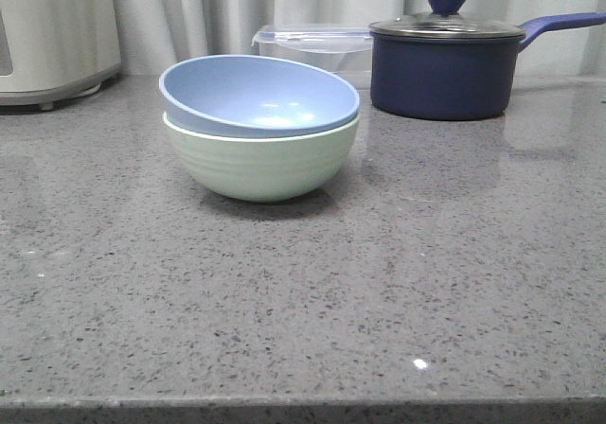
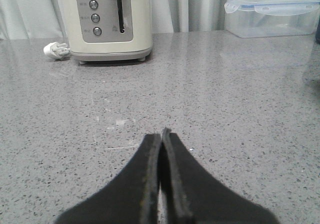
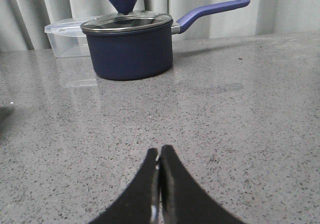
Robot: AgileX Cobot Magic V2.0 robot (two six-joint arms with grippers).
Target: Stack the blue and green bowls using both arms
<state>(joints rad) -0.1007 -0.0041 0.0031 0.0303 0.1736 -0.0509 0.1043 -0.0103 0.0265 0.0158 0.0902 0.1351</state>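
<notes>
In the front view the blue bowl [image 1: 254,93] sits nested inside the green bowl [image 1: 260,164], slightly tilted, on the grey speckled counter left of centre. Neither arm shows in the front view. In the left wrist view my left gripper [image 2: 161,134] is shut and empty, low over bare counter. In the right wrist view my right gripper [image 3: 159,150] is shut and empty over bare counter, facing the saucepan. Neither bowl shows in the wrist views.
A dark navy lidded saucepan [image 1: 445,64] stands at the back right, also in the right wrist view [image 3: 131,46]. A clear lidded container [image 1: 317,47] sits behind the bowls. A cream toaster [image 2: 110,21] stands at the back left, a white plug [image 2: 55,50] beside it.
</notes>
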